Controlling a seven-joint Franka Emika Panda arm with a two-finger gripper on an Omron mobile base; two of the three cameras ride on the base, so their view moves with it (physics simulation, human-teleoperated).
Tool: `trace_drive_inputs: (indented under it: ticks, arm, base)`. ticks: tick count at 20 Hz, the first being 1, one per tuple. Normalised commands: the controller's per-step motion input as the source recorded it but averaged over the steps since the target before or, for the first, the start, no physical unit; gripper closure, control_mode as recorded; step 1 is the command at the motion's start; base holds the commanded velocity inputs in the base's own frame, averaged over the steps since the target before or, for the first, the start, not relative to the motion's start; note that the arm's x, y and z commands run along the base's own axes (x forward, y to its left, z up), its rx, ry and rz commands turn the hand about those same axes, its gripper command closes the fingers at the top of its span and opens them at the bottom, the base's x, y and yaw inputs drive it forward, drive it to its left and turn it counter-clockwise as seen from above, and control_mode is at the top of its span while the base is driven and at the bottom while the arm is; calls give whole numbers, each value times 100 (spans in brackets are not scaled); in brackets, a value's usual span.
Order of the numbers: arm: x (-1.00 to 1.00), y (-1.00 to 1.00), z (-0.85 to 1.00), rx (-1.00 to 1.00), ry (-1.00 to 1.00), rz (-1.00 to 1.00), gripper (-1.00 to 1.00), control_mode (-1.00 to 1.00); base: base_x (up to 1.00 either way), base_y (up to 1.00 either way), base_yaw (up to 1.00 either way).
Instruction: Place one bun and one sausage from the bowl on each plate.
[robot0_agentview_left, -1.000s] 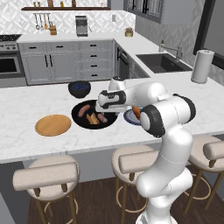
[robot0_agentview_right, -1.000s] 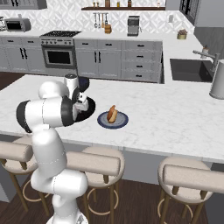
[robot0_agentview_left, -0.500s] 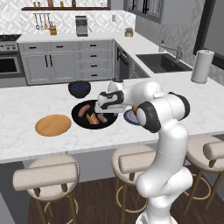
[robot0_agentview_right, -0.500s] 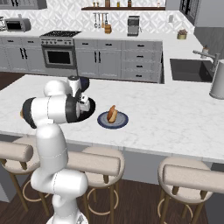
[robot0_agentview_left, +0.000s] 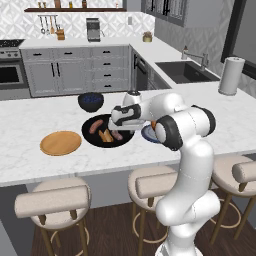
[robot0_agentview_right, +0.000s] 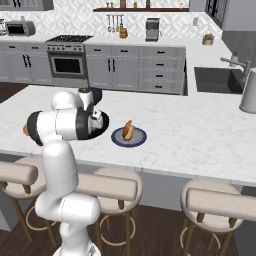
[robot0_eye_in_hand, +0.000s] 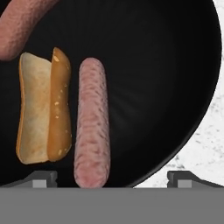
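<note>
In my hand view a sausage (robot0_eye_in_hand: 91, 131) lies lengthwise in the black bowl (robot0_eye_in_hand: 175, 65), with a split bun (robot0_eye_in_hand: 43, 107) just beside it and a second sausage (robot0_eye_in_hand: 19, 26) toward the bowl's far side. The gripper (robot0_eye_in_hand: 109, 177) hovers over them with its jaws spread wide and nothing between them.

From the left base view, the bowl (robot0_agentview_left: 87, 134) sits mid-counter near the front edge, the tan wooden plate (robot0_agentview_left: 60, 143) apart on one side. The blue-grey plate (robot0_agentview_right: 120, 139) on the other side already carries what looks like a bun without a sausage (small in the frame, so I can't be sure).

I judge that plate still short of its sausage and the wooden one still bare, so I'm on the second pick. Next I need to centre the jaws across one piece, descend, and close on it.
</note>
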Motion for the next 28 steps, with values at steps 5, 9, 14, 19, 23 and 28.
trace_drive_inputs:
  ticks: [5, 9, 14, 19, 23, 28]
  arm:
    - [0, 6, -27, 0, 3, 0, -100, -100]
    - [0, 8, -24, 0, 1, 0, -100, -100]
    - [-1, 11, -8, 0, 0, 0, -100, -100]
    - [-7, 3, -15, 0, 1, 3, -100, -100]
    - [-12, 0, -20, -1, 0, 5, -100, -100]
    - [0, 0, -7, 0, 0, 4, -100, -100]
  base:
    - [0, 0, 0]
    - [0, 0, 0]
    - [0, 0, 0]
    - [0, 0, 0]
    - [0, 0, 0]
    - [0, 0, 0]
